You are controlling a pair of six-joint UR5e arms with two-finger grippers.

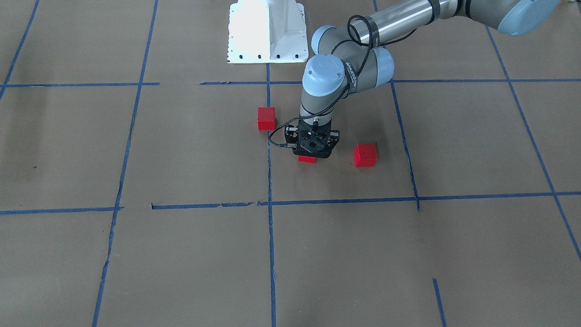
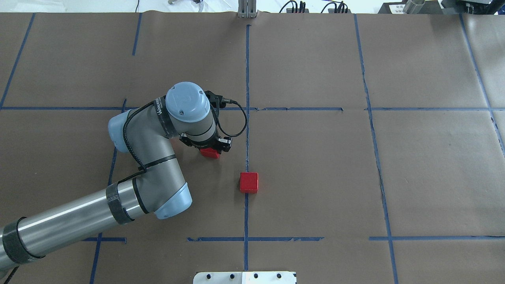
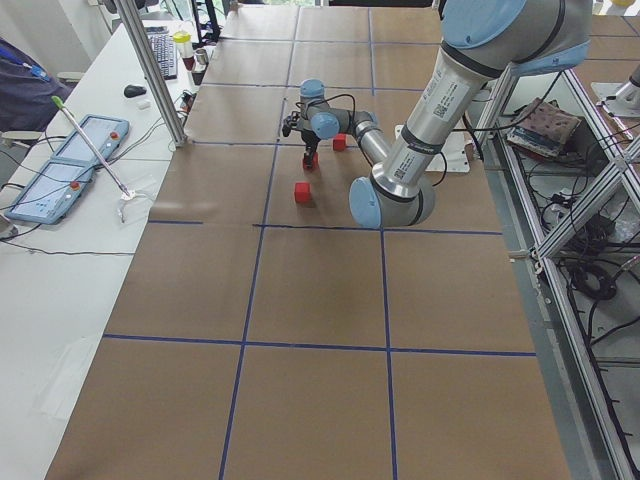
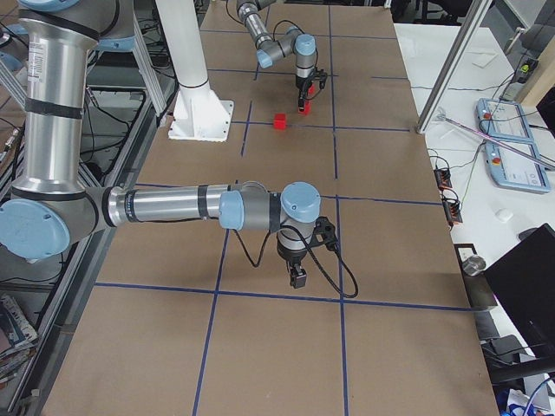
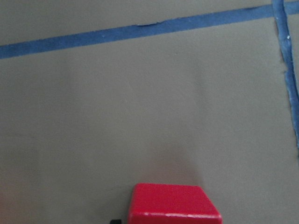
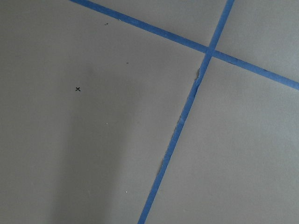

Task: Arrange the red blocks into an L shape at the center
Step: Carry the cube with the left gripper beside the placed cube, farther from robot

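Note:
Three red blocks show in the front view. One red block [image 1: 266,118] lies by the centre tape line and also shows in the overhead view [image 2: 249,182]. A second red block [image 1: 365,155] lies apart from it; my left arm hides it in the overhead view. My left gripper [image 1: 311,152] points straight down, closing on the third red block [image 1: 307,159] at table level. That block also shows in the overhead view [image 2: 210,153] and at the bottom edge of the left wrist view [image 5: 174,204]. My right gripper [image 4: 297,279] hangs over bare paper far from the blocks; I cannot tell if it is open or shut.
Brown paper with blue tape lines [image 1: 269,200] covers the table. The white robot base [image 1: 267,32] stands at the table's edge behind the blocks. A teach pendant and cables [image 3: 70,160] lie on the side table.

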